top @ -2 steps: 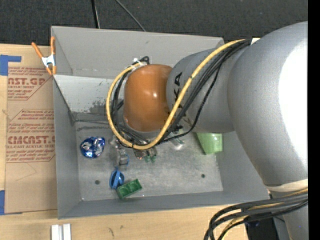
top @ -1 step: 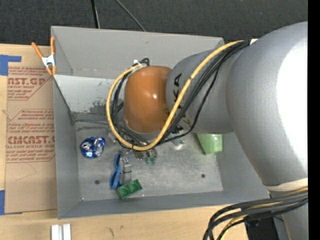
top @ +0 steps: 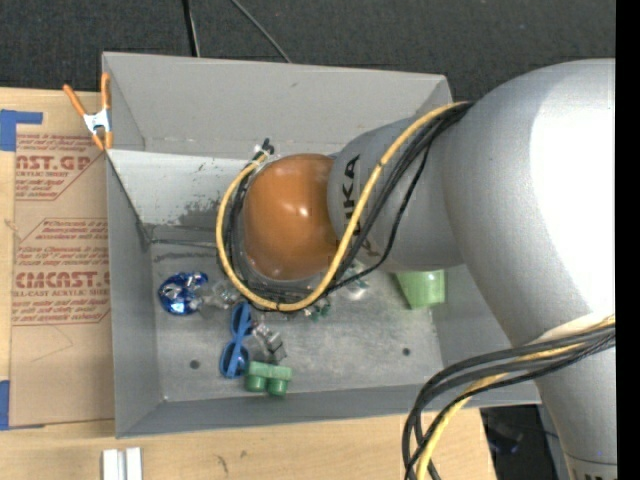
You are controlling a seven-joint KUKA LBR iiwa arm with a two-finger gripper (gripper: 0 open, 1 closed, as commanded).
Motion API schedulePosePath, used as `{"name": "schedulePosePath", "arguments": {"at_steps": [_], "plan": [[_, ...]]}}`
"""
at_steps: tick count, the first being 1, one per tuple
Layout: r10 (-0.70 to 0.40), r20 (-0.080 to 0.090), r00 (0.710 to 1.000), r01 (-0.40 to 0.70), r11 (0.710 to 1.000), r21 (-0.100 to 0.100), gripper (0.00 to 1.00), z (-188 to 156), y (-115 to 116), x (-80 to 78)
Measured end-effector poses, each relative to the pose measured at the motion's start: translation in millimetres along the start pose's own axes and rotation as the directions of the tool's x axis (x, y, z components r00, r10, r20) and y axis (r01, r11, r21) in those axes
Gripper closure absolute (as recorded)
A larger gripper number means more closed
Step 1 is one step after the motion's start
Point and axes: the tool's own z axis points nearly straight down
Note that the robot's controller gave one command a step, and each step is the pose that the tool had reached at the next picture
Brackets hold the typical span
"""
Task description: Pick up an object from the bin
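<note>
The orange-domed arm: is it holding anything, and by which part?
It cannot be told: the orange cover hangs over the middle of the bin and hides whatever is beneath it.

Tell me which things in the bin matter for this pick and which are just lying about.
Job in hand: the bin; the arm's orange cover; the blue glasses-like toy, nearest below the cover, so the likeliest pick.
Lying about: shiny blue thing at left; green block at front; pale green cup at right.
</note>
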Motion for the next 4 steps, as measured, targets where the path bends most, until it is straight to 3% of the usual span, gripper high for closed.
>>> {"name": "schedulePosePath", "arguments": {"at_steps": [1, 2, 3, 4], "plan": [[0.002, 0.002, 1.000, -0.002, 1.000, 0.000, 1.00, -1, 0, -0.8], [0.071, 0.011, 0.997, -0.071, 0.997, 0.005, 1.00, -169, -8, 6.0], [0.185, -0.006, 0.983, -0.185, 0.983, -0.004, 1.00, -74, 46, 22.3], [0.188, 0.002, 0.982, -0.188, 0.982, 0.000, 0.00, -78, 43, 20.8]]}}
